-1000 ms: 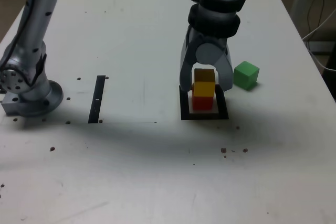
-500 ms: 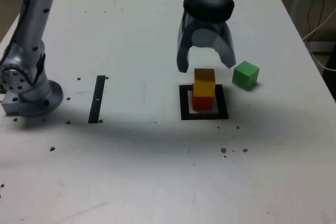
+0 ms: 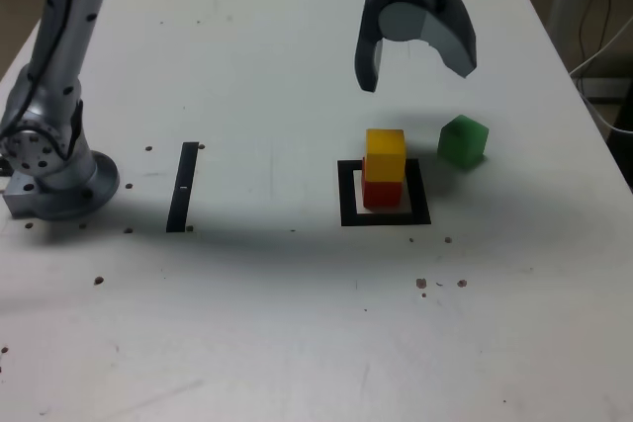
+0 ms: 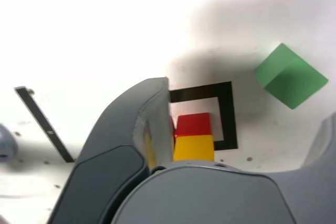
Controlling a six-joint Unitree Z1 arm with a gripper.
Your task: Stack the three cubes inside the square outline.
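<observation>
Yellow tops red in the exterior view: the yellow cube [image 3: 386,153] sits on the red cube [image 3: 382,193], both plain and matte. The red one stands inside the square outline [image 3: 419,207], a thick black frame with a white centre, on the pale table [image 3: 277,323]. The green cube [image 3: 463,142] rests on the table near the outline, towards the exterior view's right, turned with a corner forward. That makes three cubes, one of each colour, one outline and one narrow black strip [image 3: 182,188], over at the exterior view's left. The end effector [image 3: 416,78] is released, its jaws spread wide and empty above and beyond the stack. Its upper part is cut off by the picture's edge, and the yellow cube hides the top of the red.

In the wrist view, the same three cubes show: red and yellow together by the outline's inner white, green apart from them. One jaw covers part of the outline, and the gripper's housing cuts into the yellow cube. The pale surface is washed out by glare, and the strip is seen whole.
</observation>
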